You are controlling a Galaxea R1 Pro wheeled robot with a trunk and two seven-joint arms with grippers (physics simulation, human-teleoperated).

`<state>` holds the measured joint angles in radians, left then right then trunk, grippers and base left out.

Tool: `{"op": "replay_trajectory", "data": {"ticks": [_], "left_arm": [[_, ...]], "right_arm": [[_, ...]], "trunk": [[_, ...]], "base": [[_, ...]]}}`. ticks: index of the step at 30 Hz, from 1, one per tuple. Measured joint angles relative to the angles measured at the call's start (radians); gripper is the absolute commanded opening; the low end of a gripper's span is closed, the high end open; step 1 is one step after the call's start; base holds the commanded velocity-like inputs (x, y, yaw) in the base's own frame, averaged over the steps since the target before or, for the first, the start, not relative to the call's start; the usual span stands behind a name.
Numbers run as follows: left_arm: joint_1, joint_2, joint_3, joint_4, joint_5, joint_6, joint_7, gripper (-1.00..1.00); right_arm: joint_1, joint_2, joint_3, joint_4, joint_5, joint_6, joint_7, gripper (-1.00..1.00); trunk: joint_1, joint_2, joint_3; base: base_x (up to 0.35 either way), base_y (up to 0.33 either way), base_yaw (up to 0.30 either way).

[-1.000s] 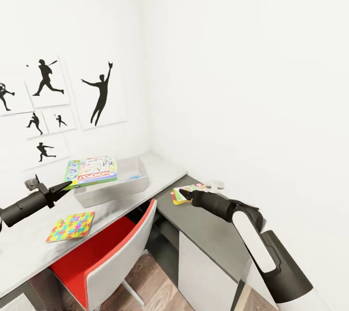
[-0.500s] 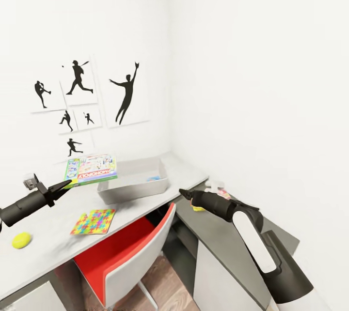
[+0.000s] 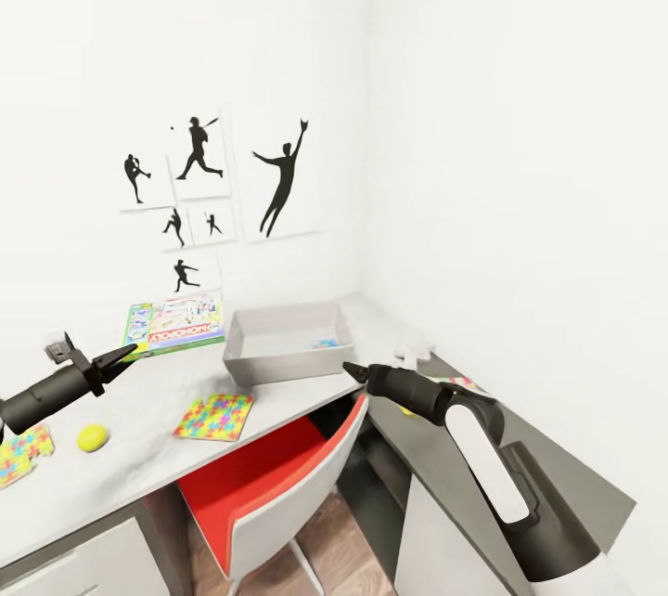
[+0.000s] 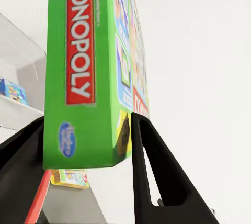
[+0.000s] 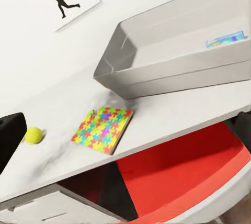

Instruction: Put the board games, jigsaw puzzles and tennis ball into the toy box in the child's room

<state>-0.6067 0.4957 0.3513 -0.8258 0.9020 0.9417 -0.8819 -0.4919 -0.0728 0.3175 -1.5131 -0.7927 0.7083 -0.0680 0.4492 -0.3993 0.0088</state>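
My left gripper [image 3: 122,356] is shut on the edge of a green and red Monopoly board game [image 3: 175,323], held above the table [image 3: 139,396] left of the toy box [image 3: 278,356]. In the left wrist view both fingers [image 4: 157,171] clamp this game [image 4: 83,77]. A blue board game [image 3: 325,343] lies inside the grey toy box [image 5: 172,72]. Two jigsaw puzzles lie on the table, one [image 3: 215,417] in front of the box and one [image 3: 20,455] at the left edge, with the tennis ball [image 3: 92,437] between them. My right gripper [image 3: 355,372] hangs open and empty over the desk's corner.
A red-seated chair with a white back [image 3: 278,485] is tucked under the desk below the toy box. On the lower dark desk section [image 3: 529,475], a colourful flat box [image 3: 459,383] and a small white object [image 3: 411,357] lie behind my right arm. Silhouette posters [image 3: 223,183] hang on the wall.
The camera has turned left, so the whole scene slid right in the picture. The tennis ball and then the second puzzle came into view. Both arms keep their pose, with the game still held.
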Motion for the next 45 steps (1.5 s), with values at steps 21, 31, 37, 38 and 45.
{"op": "replay_trajectory", "data": {"ticks": [21,31,37,38,45], "left_arm": [[0.001,0.000,0.000,-0.001,0.006,0.003,-0.002,-1.00],[0.001,0.000,0.001,-0.001,0.006,0.003,-0.005,-1.00],[0.001,0.001,0.002,-0.001,0.006,0.002,-0.005,-1.00],[0.001,0.001,0.001,-0.001,0.006,0.002,-0.005,-1.00],[0.002,0.001,0.002,-0.002,0.005,0.002,-0.005,-1.00]], "right_arm": [[0.000,-0.007,-0.001,0.000,0.000,0.000,0.001,1.00],[0.000,-0.006,-0.001,0.000,0.000,0.000,0.001,1.00],[0.000,-0.008,-0.001,0.000,0.000,0.001,0.001,1.00],[0.000,-0.008,-0.001,0.000,-0.001,0.001,0.001,1.00],[0.000,-0.008,-0.001,0.000,-0.002,0.001,0.001,1.00]], "trunk": [[0.000,0.000,0.000],[0.000,0.000,0.000],[0.000,0.000,-0.005],[0.000,0.000,-0.006],[0.000,0.000,-0.010]], "base": [[0.048,0.014,0.003],[0.004,0.003,-0.009],[0.000,0.000,-0.123],[0.000,0.000,-0.108],[0.119,0.054,-0.031]]}}
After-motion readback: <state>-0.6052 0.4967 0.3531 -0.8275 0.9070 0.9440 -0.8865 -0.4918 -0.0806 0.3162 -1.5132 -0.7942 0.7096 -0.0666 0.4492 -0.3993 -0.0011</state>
